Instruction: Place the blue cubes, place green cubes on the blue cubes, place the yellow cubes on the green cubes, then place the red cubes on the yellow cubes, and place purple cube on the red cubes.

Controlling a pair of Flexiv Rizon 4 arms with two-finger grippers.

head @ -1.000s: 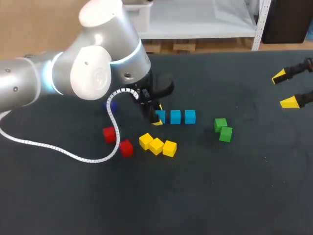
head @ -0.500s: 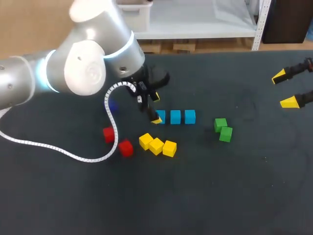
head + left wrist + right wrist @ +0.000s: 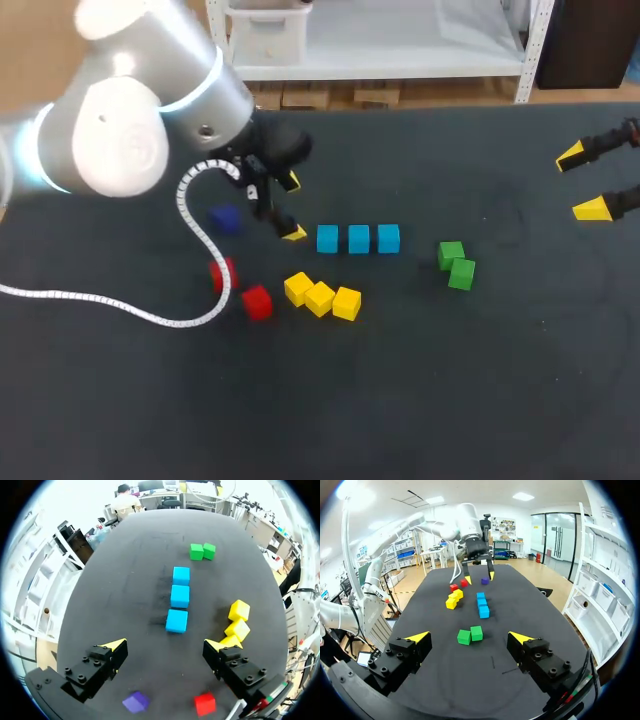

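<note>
Your left claw (image 3: pixel 293 208) has backed off the 3 blue cubes (image 3: pixel 358 238) and gapes empty (right claw (image 3: pixel 581 182) likewise spread, well apart).

Three light blue cubes (image 3: pixel 358 238), two green cubes (image 3: pixel 456 265), three yellow cubes (image 3: pixel 320 297), two red cubes (image 3: pixel 256 301), one dark purple cube (image 3: pixel 224 219); plain black table (image 3: pixel 450 380); left gripper (image 3: pixel 292 207) and right gripper (image 3: pixel 581 182) black, tipped yellow; left arm (image 3: pixel 110 150) silver-grey

Rowed blue cubes (image 3: pixel 358 238), green cubes (image 3: pixel 456 266), yellow cubes (image 3: pixel 320 297), red cubes (image 3: pixel 256 301), a seemingly purple cube (image 3: pixel 223 219) lie unstacked.
</note>
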